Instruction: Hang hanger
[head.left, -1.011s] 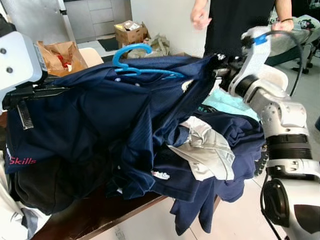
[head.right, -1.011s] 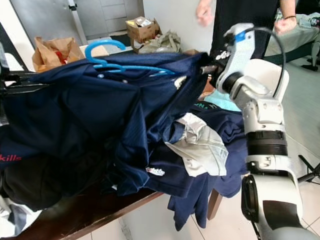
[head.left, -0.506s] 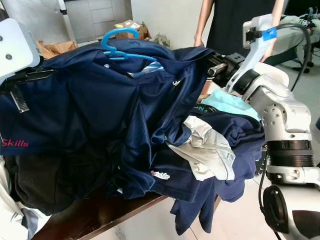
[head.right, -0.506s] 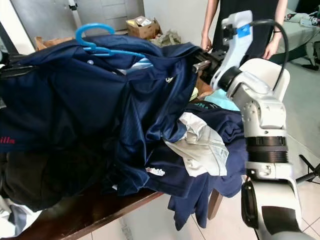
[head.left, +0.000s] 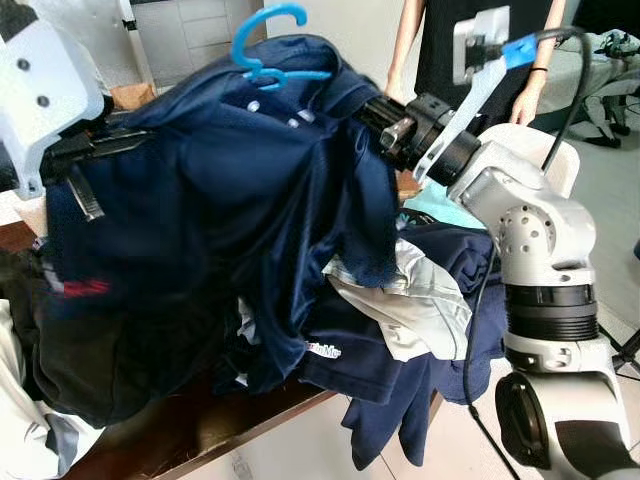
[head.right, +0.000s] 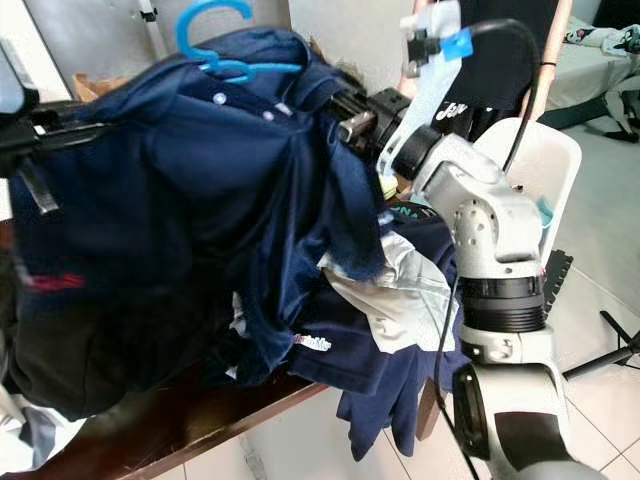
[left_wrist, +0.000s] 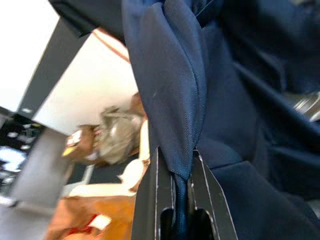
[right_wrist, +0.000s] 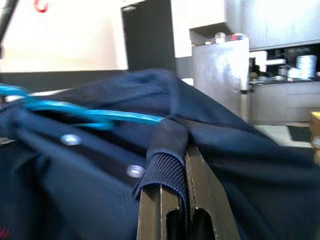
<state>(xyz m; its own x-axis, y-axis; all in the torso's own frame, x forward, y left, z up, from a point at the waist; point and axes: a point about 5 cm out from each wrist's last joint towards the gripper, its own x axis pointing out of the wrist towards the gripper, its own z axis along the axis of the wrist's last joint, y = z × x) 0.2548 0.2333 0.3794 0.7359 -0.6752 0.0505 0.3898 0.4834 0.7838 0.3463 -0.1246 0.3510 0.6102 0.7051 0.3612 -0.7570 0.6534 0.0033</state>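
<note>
Both end effectors, left (left_wrist: 184, 200) and right (right_wrist: 182, 200), are clamping the shirt (head.left: 230, 220) shoulders; lifting evenly should keep the hanger (head.left: 268, 45) hook upright.

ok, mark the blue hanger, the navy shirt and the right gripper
blue hanger (head.left: 262, 25), left eye view, on the hook's curve
navy shirt (head.left: 230, 200), left eye view, on the front panel
right gripper (right_wrist: 176, 150), right wrist view, at the fingers pinching the collar

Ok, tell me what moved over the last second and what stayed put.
Both arms lifted the navy shirt on its blue hanger higher off the clothes pile, and the hook now stands more upright. The right tool swung inward toward the collar. Unchanged: left tool and right tool stay clamped on the fabric, and the pile remains on the table.
</note>
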